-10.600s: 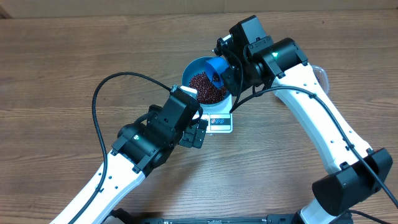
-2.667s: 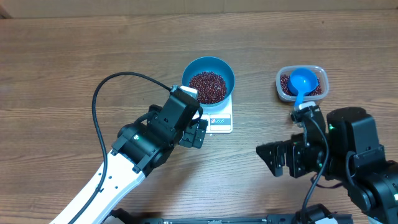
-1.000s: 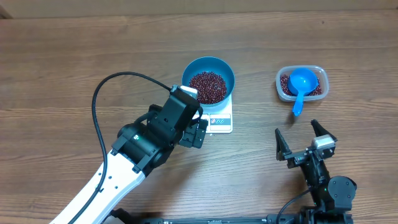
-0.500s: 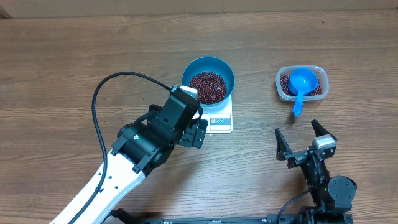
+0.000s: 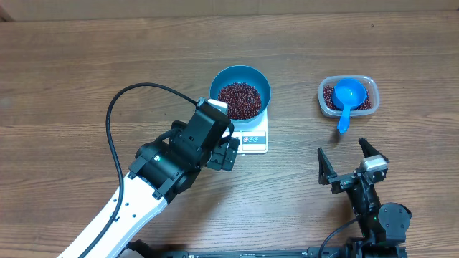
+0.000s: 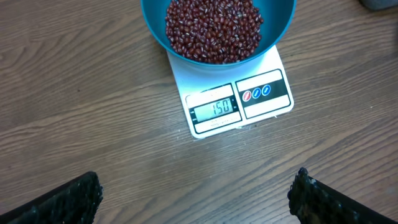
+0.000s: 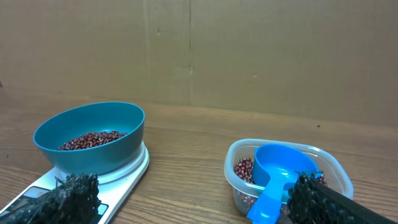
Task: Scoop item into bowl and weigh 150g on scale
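Left wrist shows the scale point(image 6: 237, 104) reading 150 with the bowl point(image 6: 153, 28) of beans point(image 6: 212, 28) on it, my left end effector point(image 6: 193, 202) and right end effector point(image 5: 349, 163) wide open and empty, so I'd touch nothing and just confirm the number.

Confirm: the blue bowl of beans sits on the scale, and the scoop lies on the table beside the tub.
Wrong on the scoop: it rests in the tub, handle over the rim, as the overhead view shows. The bowl of beans is on the scale.
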Robot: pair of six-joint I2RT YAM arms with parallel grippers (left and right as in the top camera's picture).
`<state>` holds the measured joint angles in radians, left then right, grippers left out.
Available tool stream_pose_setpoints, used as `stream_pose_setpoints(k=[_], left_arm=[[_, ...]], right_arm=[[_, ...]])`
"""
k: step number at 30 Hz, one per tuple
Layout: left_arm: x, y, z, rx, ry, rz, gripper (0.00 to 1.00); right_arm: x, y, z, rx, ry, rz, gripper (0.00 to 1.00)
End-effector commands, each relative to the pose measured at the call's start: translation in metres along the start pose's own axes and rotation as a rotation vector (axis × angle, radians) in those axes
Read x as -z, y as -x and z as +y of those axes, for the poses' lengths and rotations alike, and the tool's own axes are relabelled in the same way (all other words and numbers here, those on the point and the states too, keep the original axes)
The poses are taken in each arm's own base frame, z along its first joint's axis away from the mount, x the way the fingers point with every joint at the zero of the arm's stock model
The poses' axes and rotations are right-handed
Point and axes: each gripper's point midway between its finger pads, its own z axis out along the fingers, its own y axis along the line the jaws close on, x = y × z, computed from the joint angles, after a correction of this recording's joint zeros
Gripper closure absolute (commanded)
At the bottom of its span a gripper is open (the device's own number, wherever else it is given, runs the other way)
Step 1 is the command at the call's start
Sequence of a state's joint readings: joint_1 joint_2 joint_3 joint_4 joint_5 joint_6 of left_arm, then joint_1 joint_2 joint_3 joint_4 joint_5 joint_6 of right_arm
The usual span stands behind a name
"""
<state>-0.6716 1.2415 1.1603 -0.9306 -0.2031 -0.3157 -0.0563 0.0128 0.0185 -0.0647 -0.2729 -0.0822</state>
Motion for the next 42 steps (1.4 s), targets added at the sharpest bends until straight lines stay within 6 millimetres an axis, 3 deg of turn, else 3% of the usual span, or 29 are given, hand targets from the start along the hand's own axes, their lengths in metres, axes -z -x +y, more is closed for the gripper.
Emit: stream_pose_setpoints(k=[1,5,9,16,24,32,42], left_arm=[[0.008,0.005,0.003,0.01,0.004,-0.018,0.0],[0.018,0.008,0.004,0.018,-0.006,-0.05,0.01],[0.054,0.011,0.02,0.066,-0.022,-0.171,0.0],[0.07,-0.027,0.061,0.222,-0.061,-0.307,0.0],[0.056,-0.067,0.095,0.351,-0.037,-0.504,0.0],[0.022,-0.083,0.111,0.454,-0.046,-0.667,0.01],[-0.001,-0.094,0.124,0.484,-0.006,-0.749,0.0]], right_arm=[[0.0,-0.001,0.0,-0.001,-0.004,-0.007,0.0],[0.0,-0.001,0.0,-0.001,-0.004,-0.007,0.0],[0.0,-0.001,0.0,-0.001,-0.004,-0.007,0.0],[0.0,-0.001,0.0,-0.001,-0.004,-0.007,0.0],[0.0,-0.001,0.0,-0.002,-0.004,-0.006,0.0],[0.0,-0.001,0.0,-0.002,-0.004,-0.006,0.0],[0.0,-0.001,0.0,-0.002,-0.004,-0.006,0.0]])
